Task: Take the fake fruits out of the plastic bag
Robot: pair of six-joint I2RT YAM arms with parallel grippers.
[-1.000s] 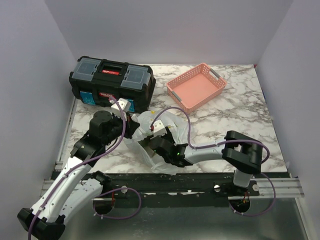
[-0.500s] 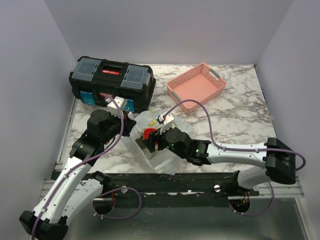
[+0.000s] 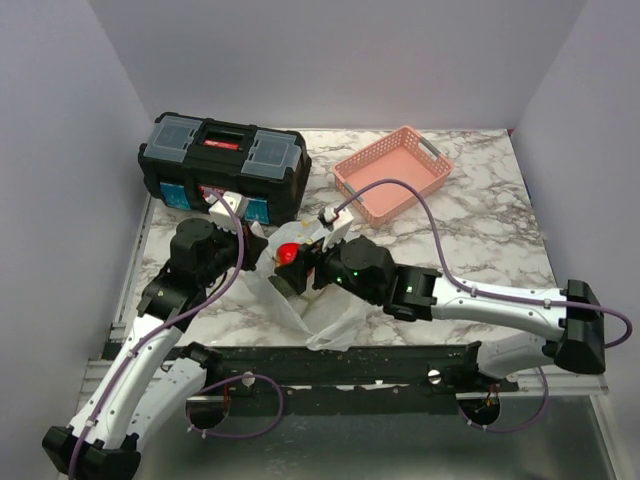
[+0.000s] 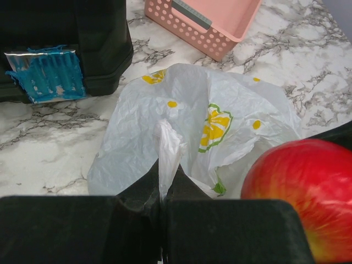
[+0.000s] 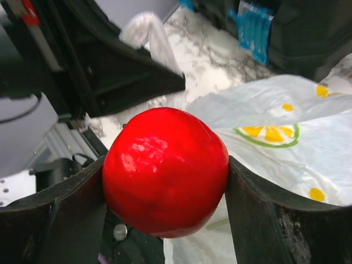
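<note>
The glossy red apple (image 3: pixel 290 252) is held between my right gripper's (image 3: pixel 293 262) fingers, lifted above the crinkly white plastic bag (image 3: pixel 325 310); it fills the right wrist view (image 5: pixel 165 170) and shows at the right edge of the left wrist view (image 4: pixel 302 192). My left gripper (image 3: pixel 255 240) is shut on a twisted fold of the bag (image 4: pixel 165 148), which spreads out on the marble with yellow-green prints (image 4: pixel 217 124). The grapes are hidden, and the green melon shows in part inside the bag.
A black toolbox (image 3: pixel 222 165) stands at the back left, just behind the left gripper. A pink slotted basket (image 3: pixel 393 172) sits at the back right. The marble tabletop (image 3: pixel 480 240) stretches to the right of the bag.
My right gripper has risen out of the bag with the red apple, moving up and back-left while the arm stretched out. The left gripper keeps its pinch on the bag.
</note>
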